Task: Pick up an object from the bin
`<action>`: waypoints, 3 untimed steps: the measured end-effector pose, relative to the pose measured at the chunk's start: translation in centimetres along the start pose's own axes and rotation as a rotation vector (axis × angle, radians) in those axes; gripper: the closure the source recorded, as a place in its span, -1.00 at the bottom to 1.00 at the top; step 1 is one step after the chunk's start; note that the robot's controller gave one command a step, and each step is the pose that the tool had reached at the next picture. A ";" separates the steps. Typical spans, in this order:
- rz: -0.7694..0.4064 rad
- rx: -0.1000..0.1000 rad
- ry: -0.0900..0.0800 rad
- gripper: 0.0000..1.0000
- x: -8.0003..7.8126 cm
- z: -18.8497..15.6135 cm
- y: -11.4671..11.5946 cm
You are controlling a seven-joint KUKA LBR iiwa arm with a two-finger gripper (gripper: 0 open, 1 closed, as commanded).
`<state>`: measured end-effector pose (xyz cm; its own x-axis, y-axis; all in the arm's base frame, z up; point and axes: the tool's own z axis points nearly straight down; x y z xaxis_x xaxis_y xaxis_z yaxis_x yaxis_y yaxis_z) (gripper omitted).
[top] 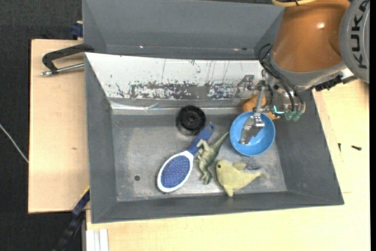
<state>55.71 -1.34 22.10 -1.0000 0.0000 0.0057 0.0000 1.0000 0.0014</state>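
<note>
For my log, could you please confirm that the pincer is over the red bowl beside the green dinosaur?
Not quite: the bowl is blue, not red. The camera view shows the pincer over the blue bowl beside the green dinosaur.

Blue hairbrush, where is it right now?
Camera view: blue hairbrush lies low in the bin, left of the green toy dinosaur, below the black round object.
</note>
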 end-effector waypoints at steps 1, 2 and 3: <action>-0.126 0.001 -0.013 -1.00 -0.4 -1.6 1.2; -0.331 0.002 -0.009 -1.00 -3.4 15.1 -6.4; -0.332 0.002 -0.017 1.00 -3.8 14.2 -6.1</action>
<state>59.41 -7.41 7.84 -0.9453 -0.3261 -0.0114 -0.3261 0.9453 -0.0017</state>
